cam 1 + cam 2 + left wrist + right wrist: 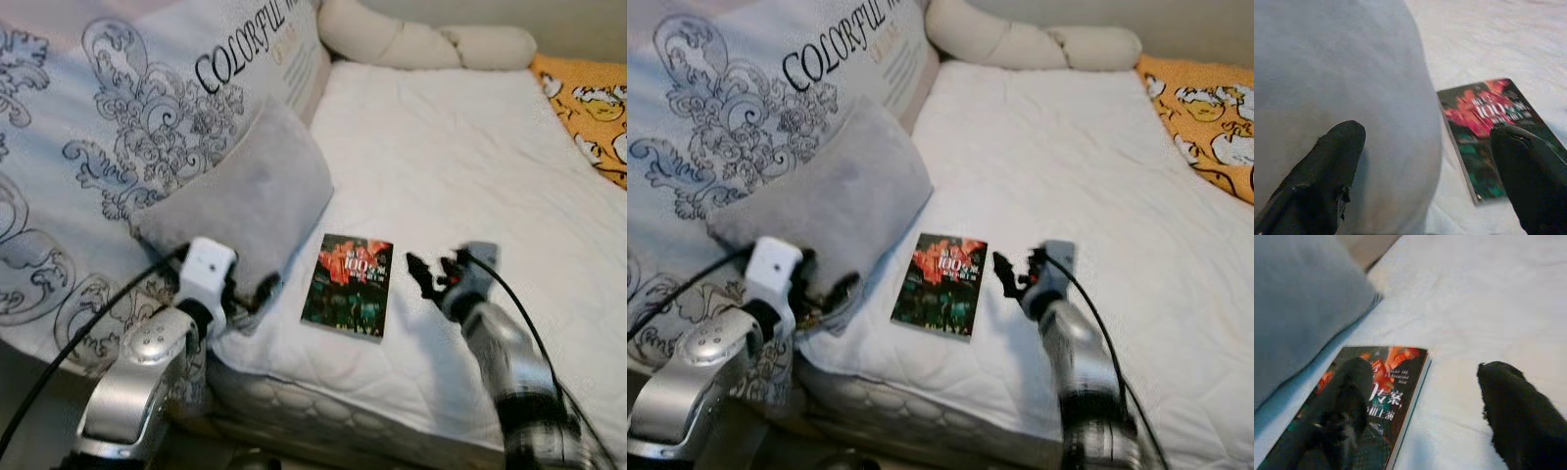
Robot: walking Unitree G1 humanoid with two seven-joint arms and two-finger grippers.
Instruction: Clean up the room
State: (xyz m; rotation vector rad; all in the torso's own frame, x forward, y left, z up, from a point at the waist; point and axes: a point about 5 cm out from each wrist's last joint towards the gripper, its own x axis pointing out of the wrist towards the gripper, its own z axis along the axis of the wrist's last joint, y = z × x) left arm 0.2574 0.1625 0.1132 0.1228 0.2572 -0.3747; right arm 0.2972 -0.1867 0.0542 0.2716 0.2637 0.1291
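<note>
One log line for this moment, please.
left gripper: open, at pillow | right gripper: open, beside book | book: flat on bed

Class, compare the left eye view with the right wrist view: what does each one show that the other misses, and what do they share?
Left eye view alone: the patterned duvet, the long cream pillow, the orange cloth, and the left hand open by the grey cushion.

Right wrist view alone: a close look along the right hand, its fingers open over the book's edge.

Shared: the book, grey cushion and white mattress.
</note>
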